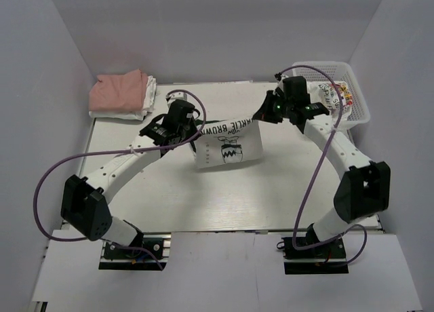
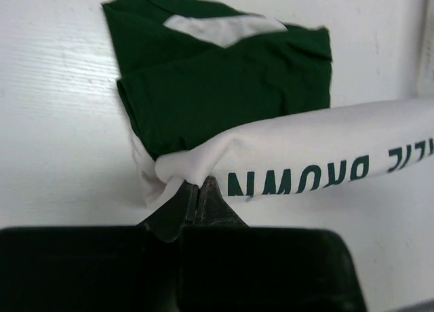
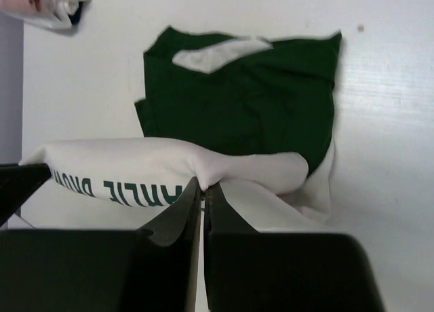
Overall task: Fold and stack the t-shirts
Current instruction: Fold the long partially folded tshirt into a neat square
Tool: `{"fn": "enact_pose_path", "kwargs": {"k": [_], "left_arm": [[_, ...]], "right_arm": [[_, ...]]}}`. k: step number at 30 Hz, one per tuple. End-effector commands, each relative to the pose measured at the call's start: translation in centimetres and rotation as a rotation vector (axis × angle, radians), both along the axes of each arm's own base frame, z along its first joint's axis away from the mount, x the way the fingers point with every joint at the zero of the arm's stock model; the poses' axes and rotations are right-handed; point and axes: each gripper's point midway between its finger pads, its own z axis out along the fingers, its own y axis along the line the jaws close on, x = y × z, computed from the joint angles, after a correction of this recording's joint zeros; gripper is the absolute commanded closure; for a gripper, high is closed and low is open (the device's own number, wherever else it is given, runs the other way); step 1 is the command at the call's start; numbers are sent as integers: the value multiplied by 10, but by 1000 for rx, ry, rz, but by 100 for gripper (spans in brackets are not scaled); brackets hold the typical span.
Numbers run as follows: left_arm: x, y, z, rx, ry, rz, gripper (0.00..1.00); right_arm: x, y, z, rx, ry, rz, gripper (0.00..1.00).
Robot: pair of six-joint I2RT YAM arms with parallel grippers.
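The large white t-shirt (image 1: 227, 144) with dark green sleeves and lettering hangs stretched between both grippers above the table's middle. My left gripper (image 1: 192, 134) is shut on its left edge, and its pinch shows in the left wrist view (image 2: 196, 185). My right gripper (image 1: 263, 115) is shut on its right edge, seen in the right wrist view (image 3: 203, 186). The green sleeves (image 2: 224, 88) (image 3: 244, 98) lie folded below the lifted white fold. A salmon-pink shirt (image 1: 121, 89) lies folded on a folded white shirt (image 1: 146, 102) at the back left.
A white plastic basket (image 1: 339, 91) with printed cloth in it stands at the back right, behind the right arm. White walls close the table on left, back and right. Purple cables loop from both arms.
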Motion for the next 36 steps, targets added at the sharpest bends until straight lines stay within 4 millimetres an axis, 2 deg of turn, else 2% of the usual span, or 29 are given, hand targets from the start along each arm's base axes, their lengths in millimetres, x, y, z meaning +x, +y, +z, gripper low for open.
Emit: {"fn": "enact_pose_path", "kwargs": {"k": [1,2,3,6,7,9,10,11,12,13,14,16,17,19,21,22,23,24,25,26,27,28,30,31,32,33,34,35,36], "left_arm": [[34,23,13,45,-45,141,100],[39,24,-1,64,-8,154,100],[49,30,-1,64,-8,179,100],[76,40,-13,70,14,222,100],[82,42,-16,73,19,233,100],[99,38,-14,65,1,204,100],[107,37,-27,73,18,191,100],[111,30,-28,52,20,168,100],[120,24,-24,35,-12,151,100],[125,27,-29,36,-10,162,100],[130,25,-39,42,0,161,100],[142,29,-42,45,0,165,100],[146,27,-47,49,8,165,100],[157,28,-58,50,23,170,100],[170,30,-60,53,16,186,98],[177,33,-70,57,24,197,95],[186,37,-65,47,5,209,87],[191,32,-69,36,4,198,69],[200,37,-52,23,-22,212,57],[204,42,-51,24,-19,223,38],[204,44,-40,28,-26,231,5],[202,47,-35,34,-29,238,0],[194,52,-23,34,-44,247,0],[192,52,-14,21,-70,248,0],[186,52,9,-2,-117,232,0],[177,51,0,-9,-103,214,0],[176,41,10,-24,-154,164,0],[168,26,13,-60,-158,107,0],[161,23,6,-66,-148,72,0]], "right_arm": [[38,9,21,20,-83,23,100],[43,11,24,20,-82,25,100],[54,16,9,11,-53,27,100],[77,23,11,40,-113,16,100],[89,22,-4,30,-90,-13,100],[111,21,-4,27,-102,-40,100],[116,21,-6,24,-103,-48,100],[125,20,-28,12,-69,-60,100],[135,25,-22,23,-110,-51,100],[138,29,-23,41,-113,-42,100],[146,33,-38,47,-105,-36,100],[157,34,-37,61,-125,-46,100],[164,35,-52,60,-104,-51,100],[174,40,-54,71,-121,-43,100],[180,38,-69,68,-97,-58,100],[184,39,-76,67,-90,-69,100],[193,33,-78,71,-102,-96,88],[202,36,-73,90,-141,-103,71],[209,37,-66,105,-171,-101,10],[210,41,-71,125,-163,-67,9],[218,44,-44,139,-212,-53,9],[214,46,-45,135,-194,-32,9],[207,48,-25,115,-235,3,9],[200,50,-29,111,-227,12,9],[188,50,-11,131,-250,30,9],[180,51,-9,141,-245,45,9],[176,53,20,172,-321,56,9],[156,52,0,188,-260,77,9],[148,55,-5,199,-247,90,9]]}}
